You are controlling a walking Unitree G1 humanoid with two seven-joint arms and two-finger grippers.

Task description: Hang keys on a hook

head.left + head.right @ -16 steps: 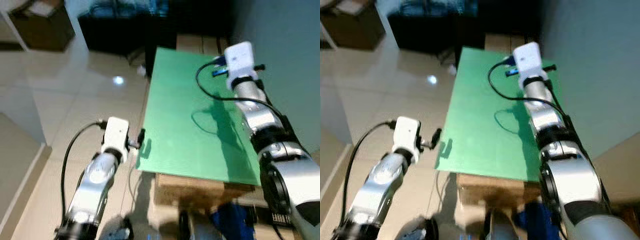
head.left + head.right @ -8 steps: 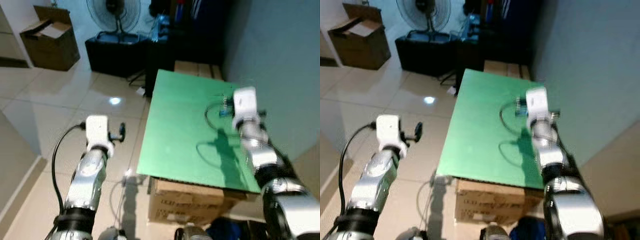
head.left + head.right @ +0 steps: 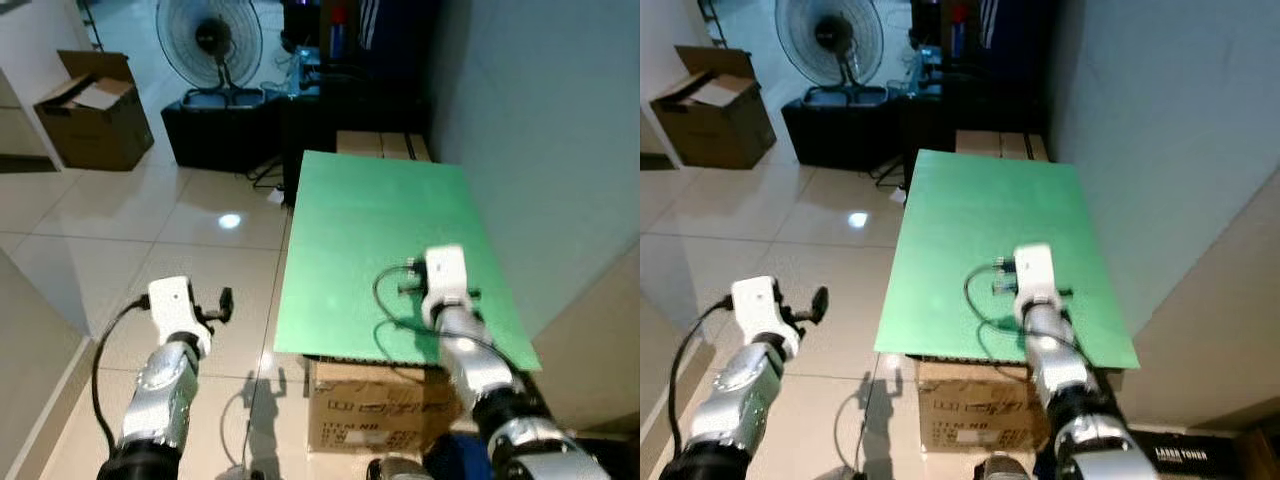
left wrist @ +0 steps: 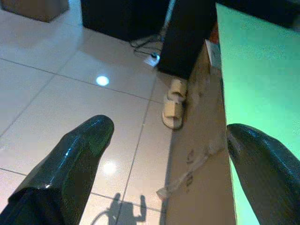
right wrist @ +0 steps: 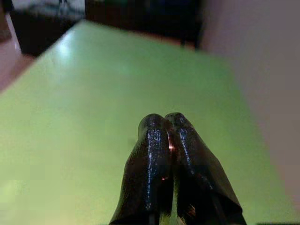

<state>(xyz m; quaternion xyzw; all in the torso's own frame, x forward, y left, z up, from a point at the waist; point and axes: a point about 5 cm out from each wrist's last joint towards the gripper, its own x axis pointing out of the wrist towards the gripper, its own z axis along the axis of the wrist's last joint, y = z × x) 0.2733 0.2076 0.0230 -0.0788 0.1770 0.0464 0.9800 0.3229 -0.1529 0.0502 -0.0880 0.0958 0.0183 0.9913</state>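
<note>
My right gripper [image 3: 412,290] hangs over the near part of the green tabletop [image 3: 350,230], close to its front edge. In the right wrist view its two black fingers [image 5: 154,140] are pressed together, and a thin coppery glint at their seam looks like the keys [image 5: 171,146]; little else of them shows. My left gripper [image 3: 225,298] is held out over the tiled floor, left of the table. In the left wrist view its fingers [image 4: 79,154] stand wide apart with nothing between them.
The green top rests on cardboard boxes [image 3: 380,410]. A pale wall [image 3: 540,150] runs along its right side. Beyond it stand a fan [image 3: 208,40], a black low cabinet [image 3: 225,125] and an open cardboard box [image 3: 95,120]. Slippers [image 4: 173,103] lie on the floor.
The view has pulled back and tilted up. My right arm has drawn back from the table's far end to its near edge. My left gripper has moved left, away from the table edge.
</note>
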